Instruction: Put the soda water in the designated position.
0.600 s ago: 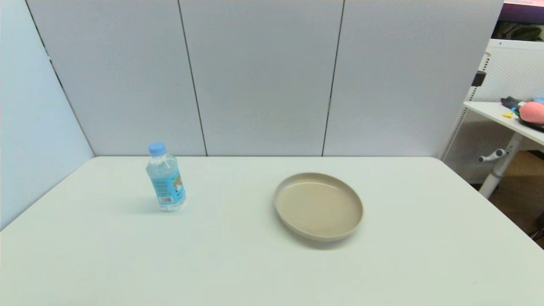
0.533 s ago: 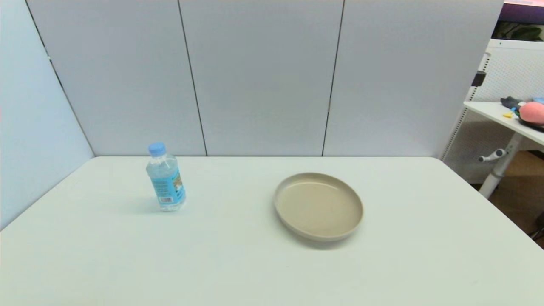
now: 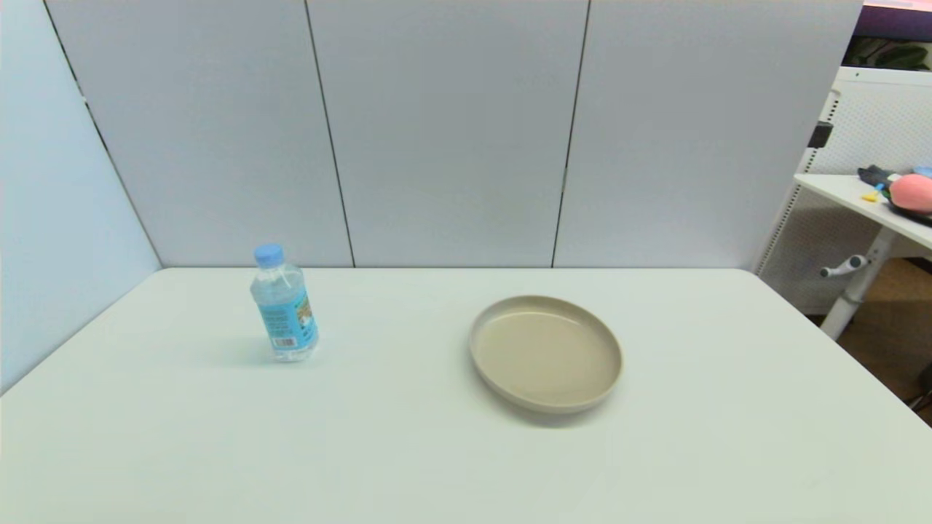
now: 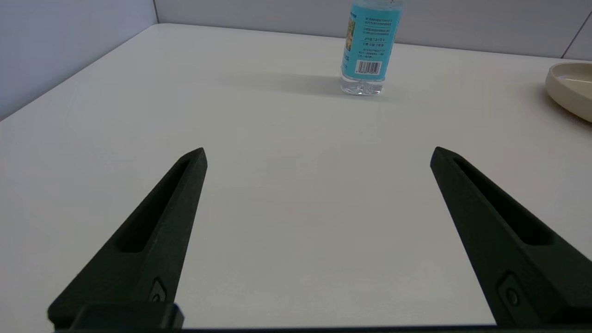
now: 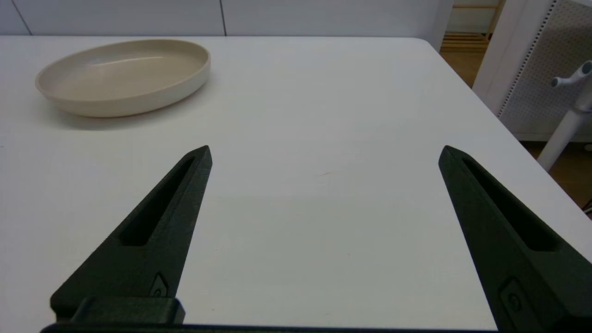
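Standing untouched, the soda water [image 3: 284,306] has not moved; both grippers, left gripper [image 4: 318,155] and right gripper [image 5: 325,152], gape wide (empty), so nothing has begun.

soda water [image 3: 283,306]: 1 | plate [image 3: 546,354]: 1 | table [image 3: 408,451]: 1 | grippers: 2 – left gripper [image 4: 317,155], right gripper [image 5: 325,152]

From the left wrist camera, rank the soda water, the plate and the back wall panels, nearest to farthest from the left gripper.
Left gripper, open, low over the table:
1. Soda water, upright, straight ahead.
2. Plate, off toward the robot's right, only its edge in view.
3. Back wall panels, behind both.
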Robot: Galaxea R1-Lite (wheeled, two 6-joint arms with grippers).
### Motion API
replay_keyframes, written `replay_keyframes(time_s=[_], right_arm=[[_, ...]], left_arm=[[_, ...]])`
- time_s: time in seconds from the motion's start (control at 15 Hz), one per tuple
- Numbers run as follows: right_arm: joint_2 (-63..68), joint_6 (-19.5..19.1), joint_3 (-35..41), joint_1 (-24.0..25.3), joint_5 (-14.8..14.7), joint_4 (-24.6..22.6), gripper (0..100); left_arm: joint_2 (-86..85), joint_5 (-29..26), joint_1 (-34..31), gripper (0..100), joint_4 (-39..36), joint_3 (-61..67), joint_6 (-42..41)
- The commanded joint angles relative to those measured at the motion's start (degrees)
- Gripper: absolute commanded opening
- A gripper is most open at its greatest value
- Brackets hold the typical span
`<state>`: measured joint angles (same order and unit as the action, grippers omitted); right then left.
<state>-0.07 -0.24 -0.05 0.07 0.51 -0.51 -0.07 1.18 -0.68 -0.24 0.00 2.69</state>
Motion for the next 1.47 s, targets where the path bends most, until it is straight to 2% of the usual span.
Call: replay_keyframes(time_s=[0.07,0.27,0.47,0.67,0.93,1.07,1.27,1.47], right_arm=[[0.1,0.0,0.0,0.0,0.0,0.0,100],[0.1,0.0,0.0,0.0,0.0,0.0,100],[0.1,0.0,0.0,0.0,0.0,0.0,100],[0.1,0.0,0.0,0.0,0.0,0.0,100],[0.1,0.0,0.0,0.0,0.0,0.0,100],[0.1,0.0,0.0,0.0,0.0,0.0,100],[0.1,0.0,0.0,0.0,0.0,0.0,100],[0.1,0.0,0.0,0.0,0.0,0.0,100]], left_arm=[[0.1,0.0,0.0,100,0.0,0.0,0.1],[0.6,0.0,0.0,100,0.4,-0.2,-0.4],[4.8,-0.8,0.2,100,0.9,-6.9,-3.1],[14.8,-1.8,0.6,100,1.3,-14.8,-8.0],[29.4,-6.4,0.7,100,0.8,-21.9,-10.4],[39.2,-7.3,0.7,100,-3.4,-24.2,-11.5],[51.4,-7.2,1.7,100,-14.2,-23.6,-11.7],[64.7,-7.3,3.8,100,-28.3,-20.0,-11.2]])
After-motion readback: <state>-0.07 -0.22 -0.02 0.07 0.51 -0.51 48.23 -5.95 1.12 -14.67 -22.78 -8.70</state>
